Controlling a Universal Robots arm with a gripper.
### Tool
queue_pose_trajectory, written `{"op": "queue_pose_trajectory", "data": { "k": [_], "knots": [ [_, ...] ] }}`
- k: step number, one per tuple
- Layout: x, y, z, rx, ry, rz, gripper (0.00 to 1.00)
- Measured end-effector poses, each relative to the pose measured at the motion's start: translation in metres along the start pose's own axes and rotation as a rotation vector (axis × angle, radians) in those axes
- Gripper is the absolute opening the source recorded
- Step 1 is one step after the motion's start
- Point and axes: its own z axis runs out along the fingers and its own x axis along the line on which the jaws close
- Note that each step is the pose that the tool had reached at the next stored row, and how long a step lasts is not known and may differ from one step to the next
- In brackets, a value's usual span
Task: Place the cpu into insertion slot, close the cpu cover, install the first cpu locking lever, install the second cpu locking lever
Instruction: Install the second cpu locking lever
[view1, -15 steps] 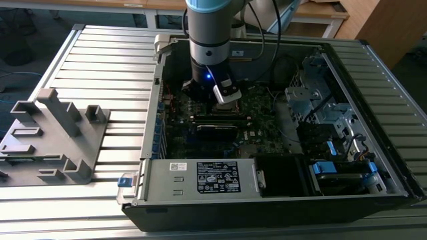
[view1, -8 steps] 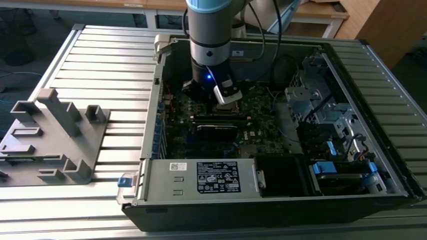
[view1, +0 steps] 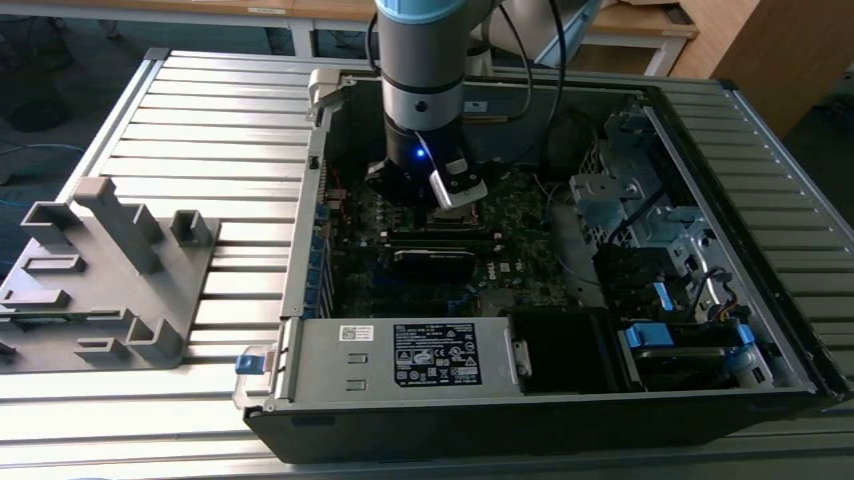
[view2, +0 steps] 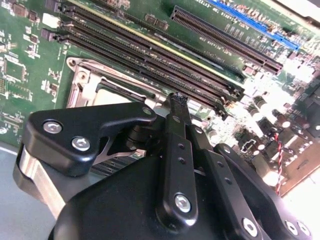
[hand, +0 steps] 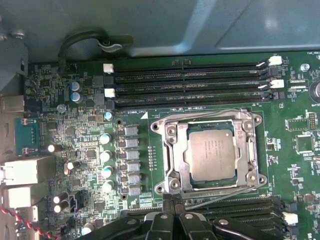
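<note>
1. In the exterior view my arm (view1: 424, 60) reaches down into the open computer case (view1: 747, 330) lying on the slatted table (view1: 200, 110). My gripper (view1: 424, 200) hangs low over the motherboard (view1: 514, 225), in the case's far part, toward the exterior view's left. A grey fixture (view1: 107, 270) stands on the table, well apart, at the exterior view's left.
2. In the second wrist view my gripper (view2: 177, 100) shows its fingers (view2: 176, 145) pressed together, tips meeting with nothing between them. Just past the tips lie the insertion slot (view2: 82, 85) and the long black memory slots (view2: 150, 55).
3. In the first wrist view the cpu (hand: 210, 153) lies flat inside the insertion slot (hand: 207, 152), silver top up. The cpu cover (hand: 249, 150) frames it, lying down around the chip. My closed gripper (hand: 172, 200) sits just beside the slot's edge, apart from the chip. More memory slots (hand: 190, 80) run along the slot's other side
</note>
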Motion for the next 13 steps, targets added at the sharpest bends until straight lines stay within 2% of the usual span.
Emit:
{"op": "queue_pose_trajectory", "data": {
  "k": [11, 13],
  "knots": [
    [-0.0005, -0.006, -0.0003, -0.0002, -0.0001, 0.0, 0.1],
    [0.0008, -0.0063, 0.0008, -0.0038, -0.0001, 0.0, 0.1]
  ]
}}
